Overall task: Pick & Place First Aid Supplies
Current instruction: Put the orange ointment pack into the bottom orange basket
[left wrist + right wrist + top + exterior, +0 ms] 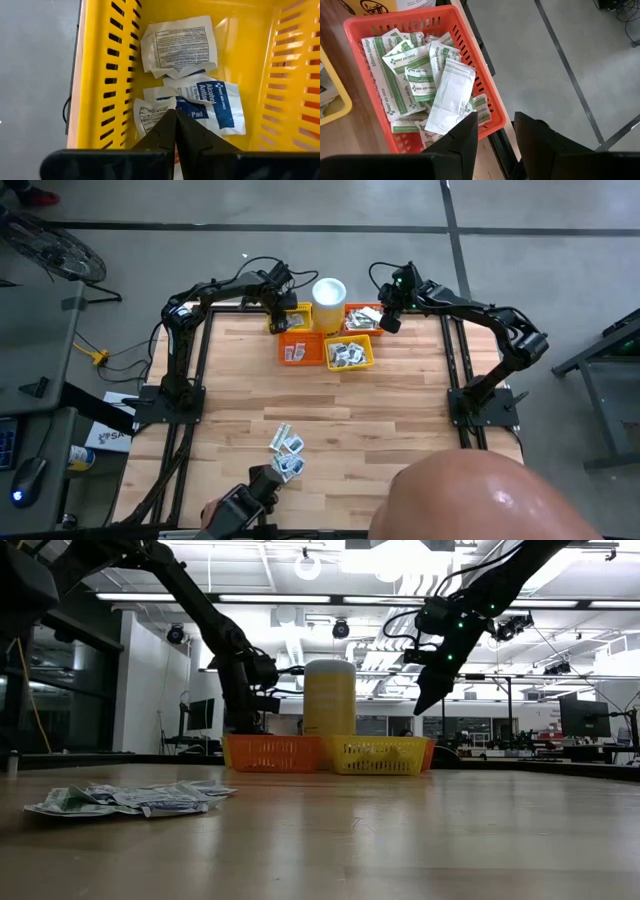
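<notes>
Four baskets (325, 335) and a cup (329, 292) are sitting at the table's (400, 410) far edge, sachets lying in them; more loose sachets (287, 452) are lying near the near edge, left of centre.

Robotics lab: monitors (583, 718), ceiling strip lights (262, 599)

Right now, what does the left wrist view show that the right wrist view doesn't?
Only the left wrist view: the left gripper shut, over a yellow basket holding white and blue alcohol-pad packets.

Only the right wrist view: the right gripper, jaws apart, over a red-orange basket of green-and-white packets, with grey floor beyond the table edge.

Both: a mesh basket with flat sachets lying loose, none held in the fingers.
</notes>
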`<action>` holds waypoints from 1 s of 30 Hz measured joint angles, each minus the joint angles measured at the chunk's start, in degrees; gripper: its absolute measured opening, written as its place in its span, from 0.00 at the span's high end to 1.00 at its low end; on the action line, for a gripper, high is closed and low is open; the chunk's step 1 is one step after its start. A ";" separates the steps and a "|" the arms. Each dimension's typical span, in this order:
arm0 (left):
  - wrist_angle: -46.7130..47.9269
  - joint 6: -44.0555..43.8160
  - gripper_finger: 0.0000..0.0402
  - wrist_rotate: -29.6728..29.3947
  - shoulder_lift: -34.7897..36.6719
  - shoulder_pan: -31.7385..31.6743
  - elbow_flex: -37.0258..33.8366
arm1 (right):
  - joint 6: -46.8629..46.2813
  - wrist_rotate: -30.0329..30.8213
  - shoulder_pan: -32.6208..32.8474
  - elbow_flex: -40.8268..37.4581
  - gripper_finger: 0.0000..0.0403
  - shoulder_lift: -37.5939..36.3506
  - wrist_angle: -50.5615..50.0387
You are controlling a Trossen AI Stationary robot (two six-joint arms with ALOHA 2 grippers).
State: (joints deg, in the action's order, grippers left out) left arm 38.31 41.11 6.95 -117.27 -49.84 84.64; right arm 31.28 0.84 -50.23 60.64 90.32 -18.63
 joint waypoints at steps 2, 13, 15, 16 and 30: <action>0.00 -0.87 0.99 -0.03 0.00 0.00 0.02 | 0.01 0.00 0.00 0.00 0.70 0.00 0.00; 3.53 -2.43 1.00 -0.49 3.00 0.00 2.93 | 0.00 0.00 -0.01 0.00 0.70 0.00 -0.01; 4.53 -2.56 1.00 -0.45 3.52 0.00 3.86 | -0.02 0.00 0.01 0.00 0.70 0.00 0.00; 4.75 -2.65 1.00 -0.47 3.67 0.00 4.10 | -0.01 0.00 0.00 0.00 0.70 0.00 -0.01; -2.14 17.00 0.79 2.63 3.65 0.04 -3.82 | 0.01 -0.37 0.02 0.00 0.70 0.00 -0.44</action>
State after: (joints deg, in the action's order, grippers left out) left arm 36.17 58.10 9.58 -113.62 -49.80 80.82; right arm 31.29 0.47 -50.22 60.64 90.32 -19.07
